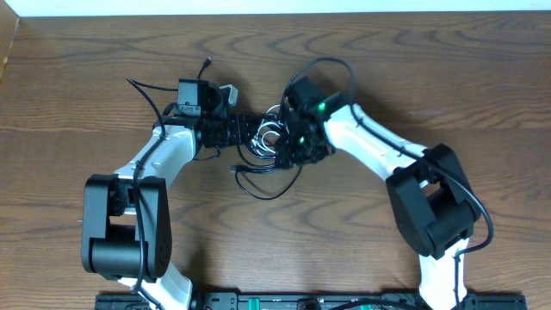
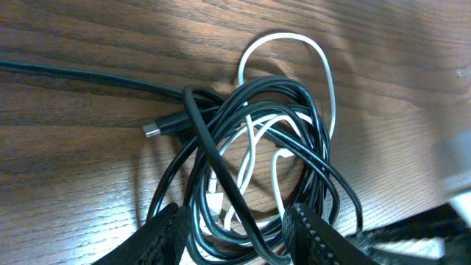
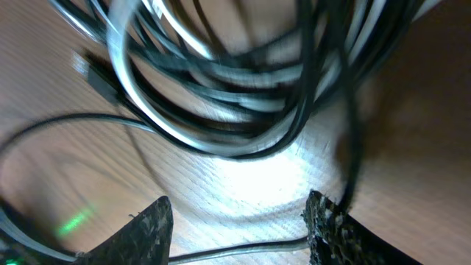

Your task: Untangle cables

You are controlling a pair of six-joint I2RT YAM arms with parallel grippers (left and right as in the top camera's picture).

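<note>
1. The cables (image 1: 269, 142) lie as one tangled bundle at the middle of the desk (image 1: 86, 86) in the overhead view, between the two arms
2. The left tool (image 1: 245, 133) reaches the bundle from the left side of the frame and the right tool (image 1: 297, 148) from the right; both sit right at the tangle
3. In the left wrist view its fingers (image 2: 165, 235) stand apart at the bottom edge, with several black loops lying between them
4. A white cable (image 2: 324, 73) loops out of the black coil toward the top of that frame, and a small plug (image 2: 154, 129) pokes out at centre left
5. In the right wrist view the fingers (image 3: 140, 235) stand apart too, the blurred bundle filling the top of the frame and a thin strand crossing the bottom edge between them
</note>
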